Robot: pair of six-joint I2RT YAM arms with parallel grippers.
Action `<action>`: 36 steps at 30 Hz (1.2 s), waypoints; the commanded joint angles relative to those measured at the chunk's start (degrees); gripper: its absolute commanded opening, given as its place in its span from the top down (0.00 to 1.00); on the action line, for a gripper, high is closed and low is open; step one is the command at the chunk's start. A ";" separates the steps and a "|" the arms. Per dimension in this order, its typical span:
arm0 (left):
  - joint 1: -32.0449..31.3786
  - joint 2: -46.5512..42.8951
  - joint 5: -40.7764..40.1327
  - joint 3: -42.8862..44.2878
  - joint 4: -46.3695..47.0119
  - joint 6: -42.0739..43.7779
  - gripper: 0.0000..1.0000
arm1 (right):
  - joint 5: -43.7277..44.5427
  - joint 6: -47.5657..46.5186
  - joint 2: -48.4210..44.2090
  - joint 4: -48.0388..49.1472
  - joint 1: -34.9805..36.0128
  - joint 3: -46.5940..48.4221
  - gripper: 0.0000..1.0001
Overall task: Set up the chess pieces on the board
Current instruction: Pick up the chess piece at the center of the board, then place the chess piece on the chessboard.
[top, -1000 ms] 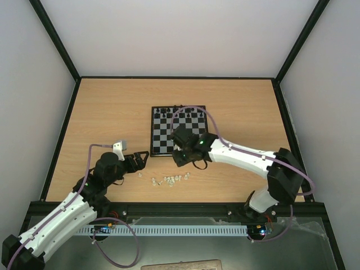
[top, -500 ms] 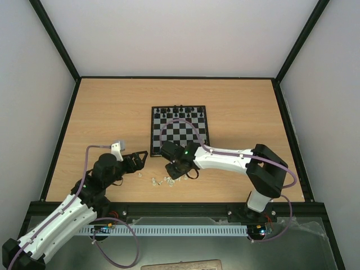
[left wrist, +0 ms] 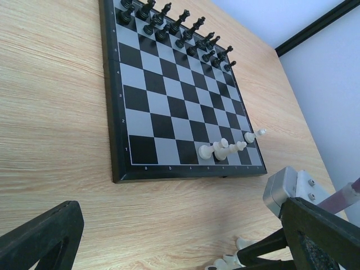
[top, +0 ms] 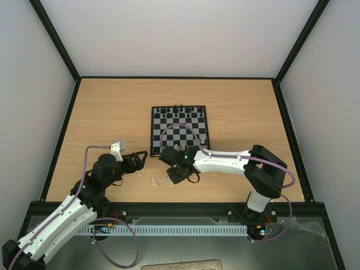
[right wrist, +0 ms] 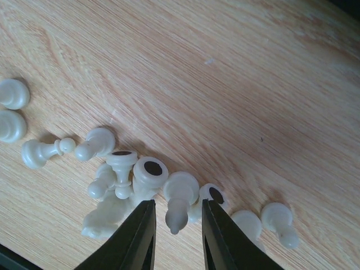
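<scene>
My right jaws are spread, straddling a toppled white piece in the chess pieces heap on the surface, just off the board. Its long axis is square to my closing line.

table: light wood | board centre | loose chess pieces near front edge

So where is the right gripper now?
The right gripper hangs over the loose white pieces on the table, just off the board's near edge in the top view.
</scene>
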 commanded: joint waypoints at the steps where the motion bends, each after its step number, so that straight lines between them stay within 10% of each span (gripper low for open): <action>1: -0.13 -0.68 -0.67 -0.48 -0.77 -0.12 0.01 | 0.00 0.94 0.75 -1.05 0.58 -0.86 0.79; 17: -0.11 -0.81 -0.58 -0.38 -0.91 0.13 0.01 | 5.54 -0.61 -4.74 -5.89 -0.81 3.10 0.94; 36: -0.15 -0.46 -0.30 0.20 -0.73 0.77 0.01 | 10.72 -7.03 -1.62 -7.61 -23.83 9.81 0.94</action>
